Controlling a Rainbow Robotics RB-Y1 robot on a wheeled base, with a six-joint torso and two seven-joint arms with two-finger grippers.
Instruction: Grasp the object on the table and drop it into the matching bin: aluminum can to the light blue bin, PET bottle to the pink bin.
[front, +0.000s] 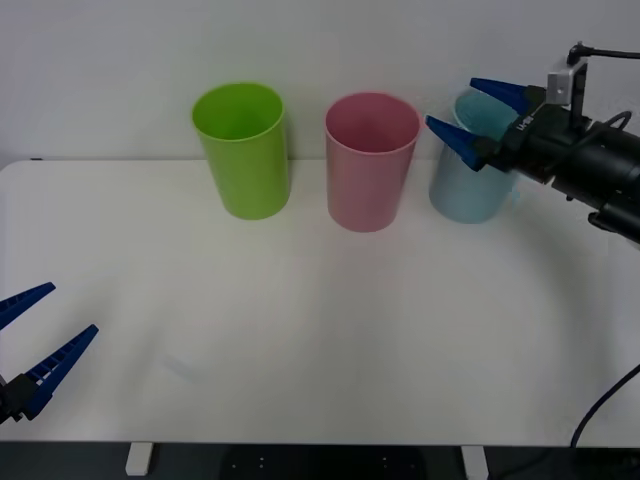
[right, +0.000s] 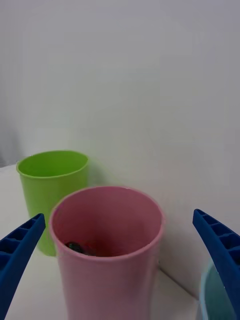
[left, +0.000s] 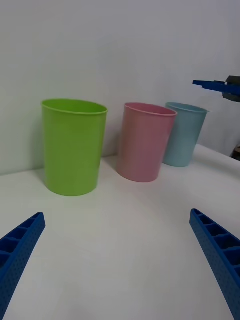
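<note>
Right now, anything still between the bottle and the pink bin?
Nothing visible. The bottle already lies at the bottom of the pink bin, seen in the right wrist view. The right gripper is open and empty in front of the light blue bin. The left gripper is open at the table's near left edge.

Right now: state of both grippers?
Left gripper: open, empty, raised over the table's near left edge.
Right gripper: open, empty, raised by the light blue bin.

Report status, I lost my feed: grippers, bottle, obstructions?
Right gripper open, raised beside the tall pink plastic bin. Left gripper open, parked raised near the table's left edge. Dark-capped plastic bottle inside the pink bin. No obstructions.
</note>
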